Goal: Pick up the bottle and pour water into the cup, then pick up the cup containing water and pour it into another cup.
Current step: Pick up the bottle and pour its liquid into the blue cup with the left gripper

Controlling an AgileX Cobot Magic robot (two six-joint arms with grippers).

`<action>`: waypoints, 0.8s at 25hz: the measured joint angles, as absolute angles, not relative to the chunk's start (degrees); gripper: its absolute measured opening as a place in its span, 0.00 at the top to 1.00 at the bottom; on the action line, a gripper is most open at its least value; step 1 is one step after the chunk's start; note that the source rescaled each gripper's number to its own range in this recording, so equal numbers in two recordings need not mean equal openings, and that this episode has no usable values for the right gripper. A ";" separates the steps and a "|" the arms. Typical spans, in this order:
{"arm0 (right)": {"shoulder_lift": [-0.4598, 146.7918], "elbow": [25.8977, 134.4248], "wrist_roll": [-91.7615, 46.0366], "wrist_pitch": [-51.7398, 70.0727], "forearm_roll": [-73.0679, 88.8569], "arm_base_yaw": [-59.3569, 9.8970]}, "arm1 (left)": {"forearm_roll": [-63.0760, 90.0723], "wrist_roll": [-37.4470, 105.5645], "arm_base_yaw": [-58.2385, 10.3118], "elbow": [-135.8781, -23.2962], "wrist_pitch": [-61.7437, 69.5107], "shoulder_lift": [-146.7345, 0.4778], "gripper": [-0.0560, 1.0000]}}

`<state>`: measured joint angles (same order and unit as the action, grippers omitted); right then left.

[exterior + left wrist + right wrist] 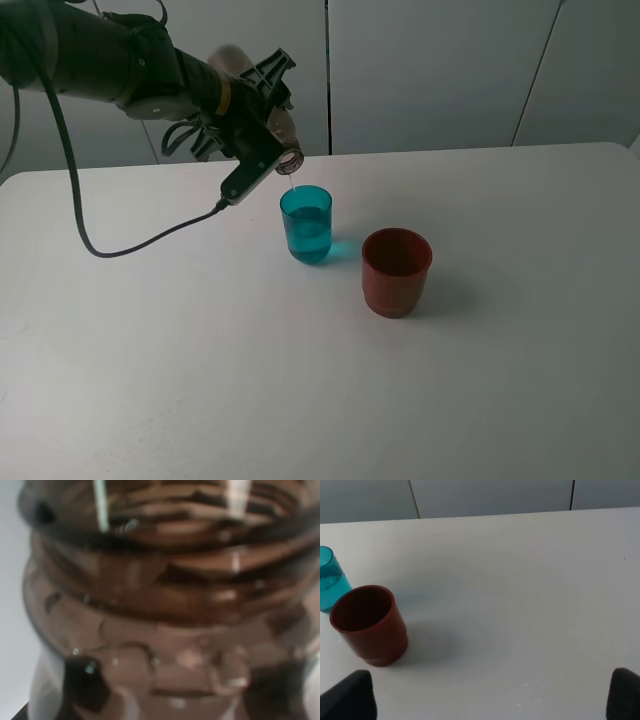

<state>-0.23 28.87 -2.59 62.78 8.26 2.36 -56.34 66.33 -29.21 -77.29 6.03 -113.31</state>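
My left gripper [252, 125] is shut on the bottle [287, 155], which is tilted with its open threaded mouth just above the cup. A thin stream of water falls from it. The cup [306, 226] is translucent teal, stands upright near the table's middle and holds water. The left wrist view is filled by the bottle's brownish neck [165, 605]. Another cup [396, 271], dark red and upright, stands just to the right of and in front of the teal one. In the right wrist view the red cup [368, 625] and teal cup [330, 580] appear ahead of my open right gripper [487, 700].
A white table [200, 380] carries both cups. A black cable [110, 245] hangs from the left arm and sags over the table's left part. Pale wall panels stand behind the far edge.
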 joint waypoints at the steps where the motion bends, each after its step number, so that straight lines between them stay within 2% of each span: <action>1: -0.23 28.87 -2.59 62.78 8.26 2.36 | -56.34 66.45 -29.21 -77.43 6.17 -113.31 0.95; 20: -0.23 28.87 -2.59 62.78 8.26 2.36 | -61.36 66.32 -29.65 -80.80 5.99 -113.31 0.95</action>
